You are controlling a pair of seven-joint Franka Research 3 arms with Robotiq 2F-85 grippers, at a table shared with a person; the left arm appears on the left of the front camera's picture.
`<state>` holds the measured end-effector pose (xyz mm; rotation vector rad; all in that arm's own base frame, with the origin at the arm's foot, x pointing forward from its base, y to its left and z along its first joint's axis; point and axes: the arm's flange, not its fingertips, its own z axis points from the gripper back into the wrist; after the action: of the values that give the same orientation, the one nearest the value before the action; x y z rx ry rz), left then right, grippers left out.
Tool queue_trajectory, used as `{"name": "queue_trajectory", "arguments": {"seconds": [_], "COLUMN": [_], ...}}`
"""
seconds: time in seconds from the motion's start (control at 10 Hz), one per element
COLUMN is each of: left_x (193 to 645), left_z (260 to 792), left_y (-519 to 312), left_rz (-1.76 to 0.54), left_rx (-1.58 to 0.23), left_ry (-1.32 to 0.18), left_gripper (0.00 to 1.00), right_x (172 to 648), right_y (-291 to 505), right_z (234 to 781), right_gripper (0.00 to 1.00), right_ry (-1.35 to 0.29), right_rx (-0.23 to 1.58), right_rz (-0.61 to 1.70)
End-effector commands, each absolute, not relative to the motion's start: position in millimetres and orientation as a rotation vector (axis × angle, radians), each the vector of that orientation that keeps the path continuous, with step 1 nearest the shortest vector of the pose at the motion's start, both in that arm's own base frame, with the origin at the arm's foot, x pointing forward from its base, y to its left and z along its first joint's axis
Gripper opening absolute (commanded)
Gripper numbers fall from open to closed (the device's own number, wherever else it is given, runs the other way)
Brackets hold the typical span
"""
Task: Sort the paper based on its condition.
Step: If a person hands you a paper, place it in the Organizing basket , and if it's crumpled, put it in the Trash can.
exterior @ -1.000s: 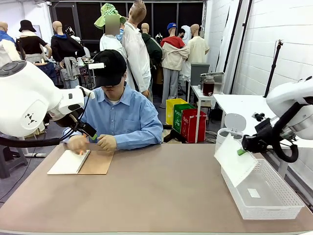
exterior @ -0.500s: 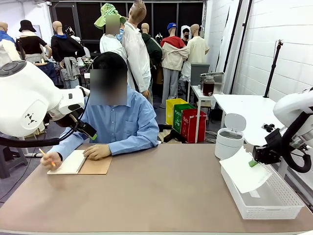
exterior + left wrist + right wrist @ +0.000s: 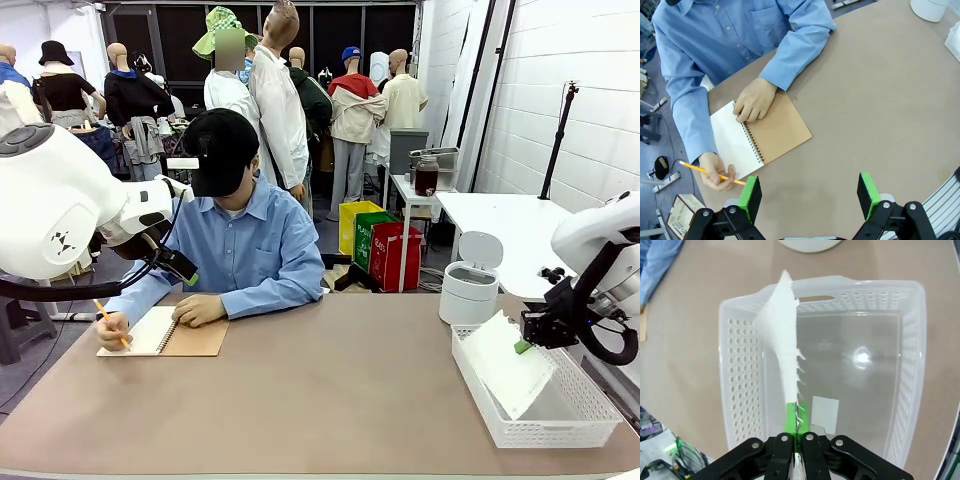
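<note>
My right gripper (image 3: 523, 345) (image 3: 796, 421) is shut on one edge of the paper (image 3: 505, 363) (image 3: 785, 340), a white sheet with a torn, hole-punched edge. The sheet hangs slanted inside the white perforated basket (image 3: 560, 425) (image 3: 740, 360) at the table's right end. In the right wrist view the paper stands edge-on over the basket's left half. High at the left, my left gripper (image 3: 810, 192) is open above the brown table with nothing between its green pads (image 3: 750, 197).
A person in a blue shirt sits at the far side, writing with a yellow pencil (image 3: 110, 322) (image 3: 710, 172) in a spiral notebook (image 3: 165, 332) (image 3: 760, 137). A small white tag (image 3: 824, 410) lies on the basket floor. A white lidded bin (image 3: 470, 285) stands behind the basket.
My right gripper has come down and to the right, lowering the paper from above the basket's rim into the basket. The person's hand has moved to the notebook's left edge with the pencil.
</note>
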<state>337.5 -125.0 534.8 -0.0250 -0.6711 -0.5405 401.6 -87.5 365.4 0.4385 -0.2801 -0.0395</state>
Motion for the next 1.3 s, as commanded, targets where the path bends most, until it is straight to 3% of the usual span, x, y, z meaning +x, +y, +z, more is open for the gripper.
{"name": "queue_trajectory", "arguments": {"seconds": [0.0,1.1,1.2], "left_x": [337.3,337.3,337.3], "left_z": [534.5,534.5,534.5], "left_y": [-124.5,-124.5,-124.5], "left_rz": [-0.541,-0.541,-0.541], "left_rx": [-0.025,-0.025,-0.025], "left_ry": [-0.665,-0.665,-0.665], "left_gripper": [1.00,1.00,1.00], "right_x": [388.0,373.3,372.3], "right_y": [-77.3,-62.9,-63.2], "right_z": [350.2,339.9,339.8], "right_gripper": [0.00,0.00,0.20], "right_ry": [-0.287,-0.137,-0.115], "right_rx": [0.417,0.373,0.361], "right_rz": [-0.072,-0.216,-0.241]}}
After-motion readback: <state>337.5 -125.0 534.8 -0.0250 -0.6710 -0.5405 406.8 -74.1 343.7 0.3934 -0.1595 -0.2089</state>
